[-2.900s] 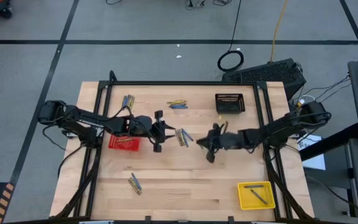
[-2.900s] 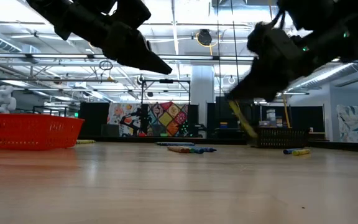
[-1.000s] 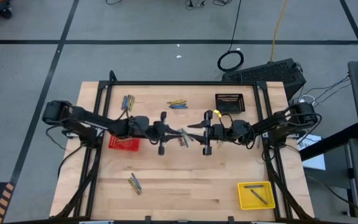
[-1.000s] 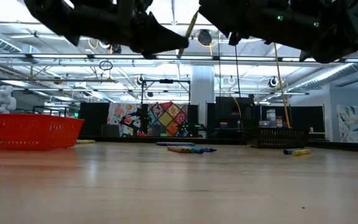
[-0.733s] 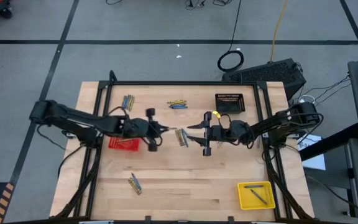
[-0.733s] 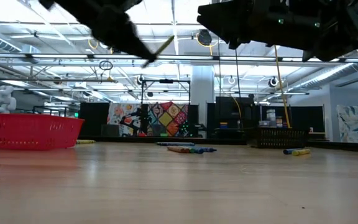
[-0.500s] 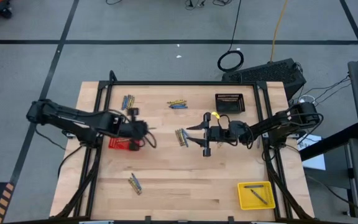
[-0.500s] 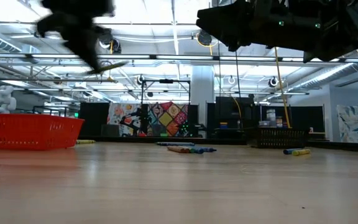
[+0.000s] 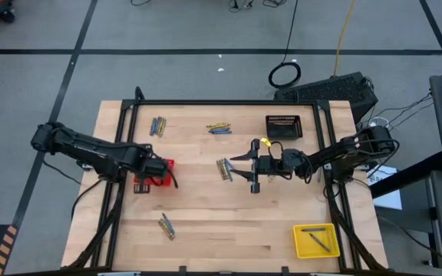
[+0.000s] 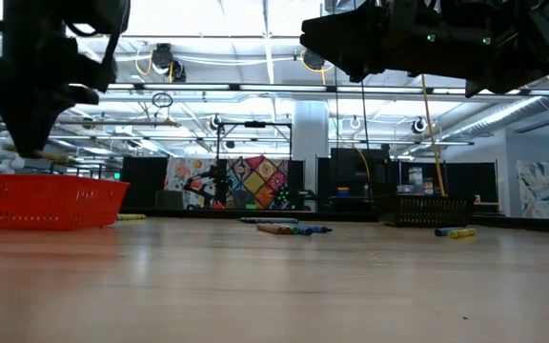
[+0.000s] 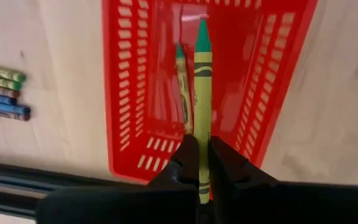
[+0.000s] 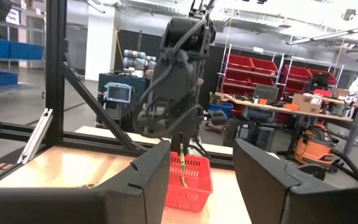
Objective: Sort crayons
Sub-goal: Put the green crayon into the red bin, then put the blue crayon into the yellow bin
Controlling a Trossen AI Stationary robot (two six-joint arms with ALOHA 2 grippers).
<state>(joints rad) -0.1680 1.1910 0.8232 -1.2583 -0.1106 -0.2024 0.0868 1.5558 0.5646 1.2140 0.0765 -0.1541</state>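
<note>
Green-tipped yellow-green crayon (image 11: 202, 93) pinched in left gripper (image 11: 201, 163) above red mesh basket (image 11: 135, 74), another crayon (image 11: 181, 87) inside. Right gripper (image 9: 245, 165) spread, empty, mid-table beside loose crayon cluster (image 9: 223, 169). Black basket (image 9: 283, 126) beyond.

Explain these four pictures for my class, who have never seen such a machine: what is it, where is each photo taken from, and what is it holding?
It is a robot with two dark arms at a wooden table, each ending in a two-finger pincer. One photo looks straight down, one looks level across the tabletop, and two come from cameras on the wrists. The left pincer is shut on a green crayon above the red basket, where another crayon already lies. The right pincer waits open and empty at mid-table. Small groups of loose crayons lie about, with a black basket and a yellow basket farther off.
</note>
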